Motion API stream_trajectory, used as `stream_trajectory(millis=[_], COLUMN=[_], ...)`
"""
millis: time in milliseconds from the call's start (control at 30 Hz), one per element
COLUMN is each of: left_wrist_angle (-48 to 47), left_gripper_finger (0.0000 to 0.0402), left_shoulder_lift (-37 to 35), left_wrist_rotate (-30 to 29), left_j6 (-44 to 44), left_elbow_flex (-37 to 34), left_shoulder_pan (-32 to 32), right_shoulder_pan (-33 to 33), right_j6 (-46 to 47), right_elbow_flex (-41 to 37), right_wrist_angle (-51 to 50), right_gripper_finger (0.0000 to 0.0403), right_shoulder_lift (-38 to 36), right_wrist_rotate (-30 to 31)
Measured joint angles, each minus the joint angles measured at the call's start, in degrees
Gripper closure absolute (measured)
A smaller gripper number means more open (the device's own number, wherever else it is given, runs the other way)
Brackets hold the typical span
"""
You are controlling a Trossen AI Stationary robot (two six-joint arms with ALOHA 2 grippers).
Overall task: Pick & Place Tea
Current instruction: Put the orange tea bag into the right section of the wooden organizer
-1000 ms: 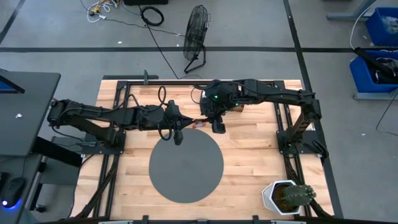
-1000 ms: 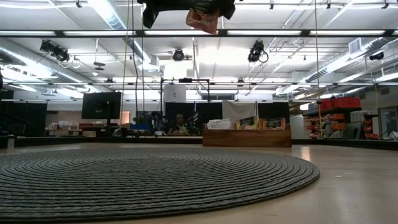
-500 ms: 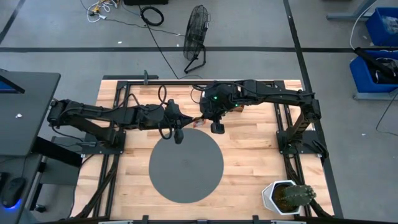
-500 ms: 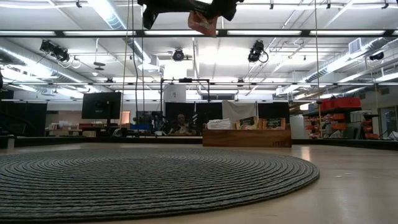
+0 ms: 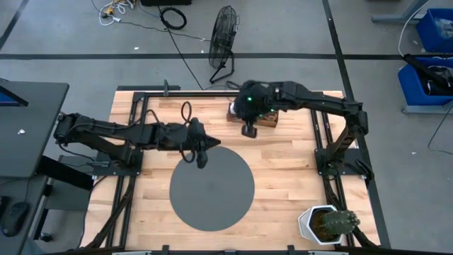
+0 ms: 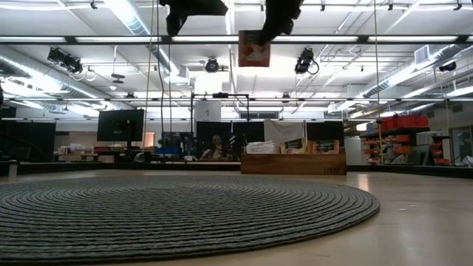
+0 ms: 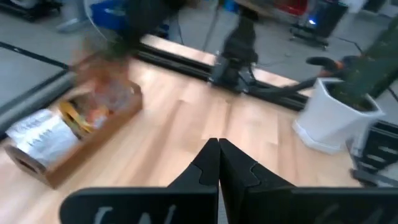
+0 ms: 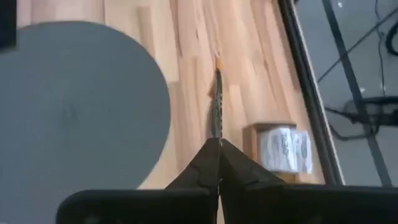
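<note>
Pale wooden tabletop (image 5: 290, 170) in a strip-lit workshop, framed by dark rails. Nearest the front edge, off to the right corner: a cactus in a white pot (image 5: 327, 224), well apart from the work and no obstacle. Next, in the middle: a round grey mat (image 5: 212, 188), bare on top, the tea apparently meant for the wooden box behind instead. At the mat's far rim: the left gripper (image 5: 201, 157), fingers pressed together on nothing, probably just waiting, parked clear of the line between held tea and box. Further back and high above the wood: the right gripper (image 5: 249, 131), clamped on one reddish tea packet (image 6: 253, 48). Hangs flat and square below the fingers, pinched by its top edge, so likely ready to be carried and let fall into the box. Just behind: the wooden box (image 5: 267, 122) with more packets (image 7: 43, 134) inside, white and orange, packed close. Between held packet and box: open air only, with that idle left arm out of the way. Farthest off, on the grey floor past the table: a standing fan (image 5: 225, 39) and loose cables.
</note>
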Motion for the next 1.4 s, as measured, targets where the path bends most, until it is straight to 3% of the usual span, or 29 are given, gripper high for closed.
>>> stream_trajectory(millis=[233,367,500,633,767,1067,1200,1400], left_wrist_angle=[-1.05,-0.9,-0.85,-0.62,-0.55,-0.4,-0.4,-0.34], left_gripper_finger=[0.0378,0.0337,0.03,0.0273,0.0255,0.0241,0.0241,0.0241], left_shoulder_lift=[0.01,0.01,0.01,0.01,0.01,0.01,0.01,0.01], left_wrist_rotate=[-0.75,-0.8,-2.65,-2.66,-2.67,-2.65,-2.64,-2.37], left_j6=[-0.66,-0.85,-0.97,-1.76,-3.9,-5.56,-6.68,-8.47], left_elbow_flex=[0.0,0.0,0.0,0.0,0.0,0.0,0.0,0.0], left_shoulder_pan=[-0.23,-0.33,-0.08,0.8,1.58,1.64,1.62,1.57], right_shoulder_pan=[-0.47,-2.18,-4.93,-6.38,-7.86,-16.72,-19.25,-19.63], right_j6=[2.81,6.97,12.6,19.7,20.76,20.4,14.7,8.25], right_elbow_flex=[-9.74,-20.5,-32.58,-40.07,-43.75,-51.77,-55.71,-57.91], right_wrist_angle=[2.06,6.75,14.39,13.8,13.2,18.45,22.9,30.28], right_gripper_finger=[0.0402,0.0403,0.0403,0.0403,0.0403,0.0403,0.0403,0.0403], right_shoulder_lift=[-7.57,-15.33,-22.82,-26.62,-28.17,-28.07,-28.04,-26.33], right_wrist_rotate=[0.73,5.02,5.46,12.26,15.47,14.13,8.66,8.46])
